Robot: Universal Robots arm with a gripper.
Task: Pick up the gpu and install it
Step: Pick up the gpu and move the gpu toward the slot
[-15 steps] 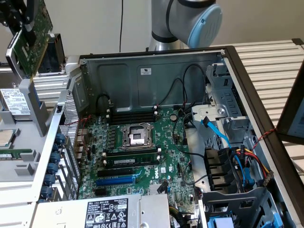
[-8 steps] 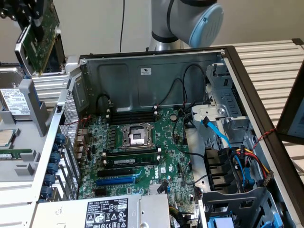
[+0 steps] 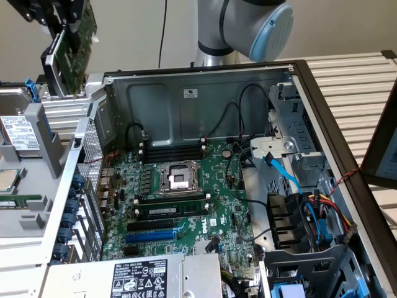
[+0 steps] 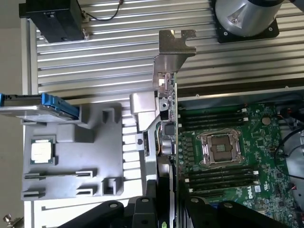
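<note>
The gripper [image 3: 62,28] hangs at the upper left of the exterior frame, its fingers [image 4: 144,210] clamped on the gpu [image 3: 75,49], which is in the air above the grey tray [image 3: 46,146], left of the open computer case [image 3: 167,105].

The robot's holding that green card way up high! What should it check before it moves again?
1. Graphics card gripped between the fingers: ok.
2. Card lifted clear of the grey tray: ok.
3. Card above the open computer case: not ok, it hangs outside the case wall, on the exterior view's left.
4. Blue slot on the motherboard bare: ok.
5. Card's contact edge undamaged: cannot tell.
</note>
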